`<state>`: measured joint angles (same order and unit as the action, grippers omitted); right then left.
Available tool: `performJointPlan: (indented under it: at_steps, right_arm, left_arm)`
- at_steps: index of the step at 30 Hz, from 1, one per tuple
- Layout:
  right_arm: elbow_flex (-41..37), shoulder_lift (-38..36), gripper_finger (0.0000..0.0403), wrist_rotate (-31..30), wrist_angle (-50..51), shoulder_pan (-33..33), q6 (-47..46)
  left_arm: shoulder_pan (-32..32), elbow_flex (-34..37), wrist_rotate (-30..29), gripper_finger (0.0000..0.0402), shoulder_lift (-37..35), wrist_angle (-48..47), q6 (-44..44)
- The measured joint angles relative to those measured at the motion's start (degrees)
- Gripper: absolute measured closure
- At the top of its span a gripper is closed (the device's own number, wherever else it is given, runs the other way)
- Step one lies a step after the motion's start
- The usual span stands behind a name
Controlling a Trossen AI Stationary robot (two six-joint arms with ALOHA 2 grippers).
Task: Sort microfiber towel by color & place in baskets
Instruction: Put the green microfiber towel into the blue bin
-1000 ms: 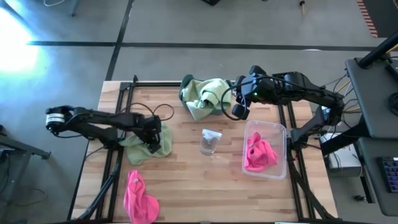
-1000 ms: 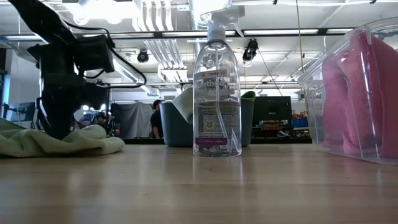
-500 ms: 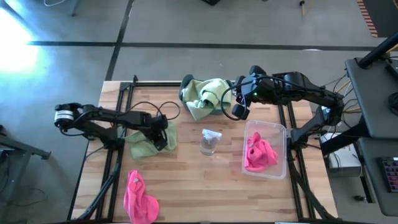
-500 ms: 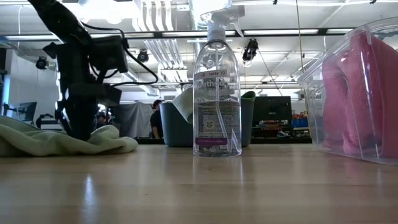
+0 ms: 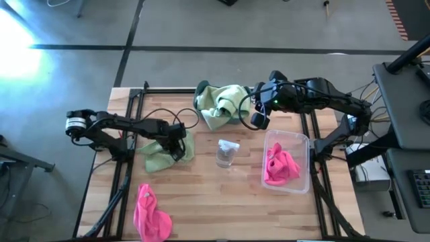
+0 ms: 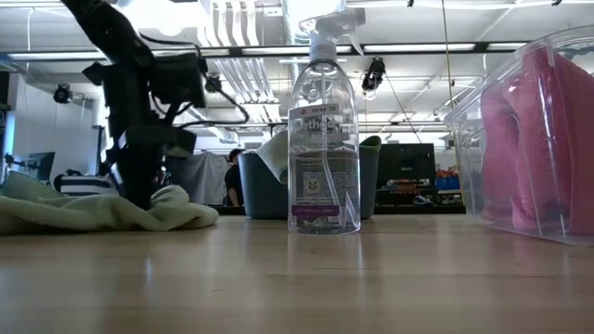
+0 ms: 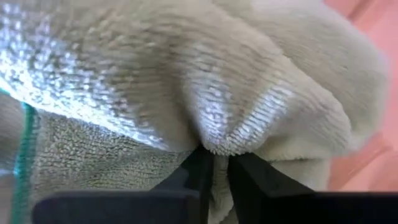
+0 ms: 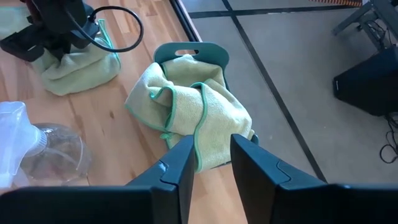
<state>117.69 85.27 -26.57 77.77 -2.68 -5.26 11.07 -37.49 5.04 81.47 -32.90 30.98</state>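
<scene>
A light green microfiber towel [image 5: 161, 156] lies bunched on the table's left half, with my left gripper [image 5: 178, 148] shut on it. In the low view that gripper [image 6: 139, 193] points down into the towel [image 6: 102, 210]. Another green towel [image 8: 186, 106] is draped over the rim of the dark teal basket [image 5: 201, 101] at the far edge. My right gripper [image 5: 259, 119] hovers open just right of that basket, touching nothing. The clear basket [image 5: 301, 144] at the right holds pink towels [image 5: 279, 167]. One pink towel [image 5: 151, 215] lies near the front left. My left gripper pinches a raised fold of the green towel [image 7: 214, 146] between its two fingers [image 7: 199, 171], so more than one layer is caught. The fingers come from above, pointing down. The rest of the towel lies slack and bunched on the table.
A clear spray bottle [image 5: 227, 153] stands upright at the table's middle, between the green towel and the clear basket. Black frame rails [image 5: 124, 181] run along the table's left and right sides.
My left gripper has moved toward the table's right edge, staying down on the green towel. The towel has been pushed and bunched the same way, and its right end now lies closer to the spray bottle.
</scene>
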Motion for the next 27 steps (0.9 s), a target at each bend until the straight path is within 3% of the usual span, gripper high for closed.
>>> performJointPlan:
  at_steps: [6, 17, 27]
  right_arm:
    - [-0.04, 0.00, 0.0304, 0.00, 0.01, 0.00, -0.09]
    - [-0.15, 0.00, 0.0321, 0.00, -0.02, 0.00, -0.15]
    - [-0.17, 0.01, 0.0312, 0.00, -0.02, 0.00, -1.18]
  left_arm:
    - [0.00, -5.78, 0.28, 0.0398, -0.64, -0.59, -2.62]
    - [0.02, -23.24, -0.57, 0.0401, -0.83, -5.63, -13.77]
    - [0.37, -39.09, -15.71, 0.0401, -0.70, -11.14, -24.05]
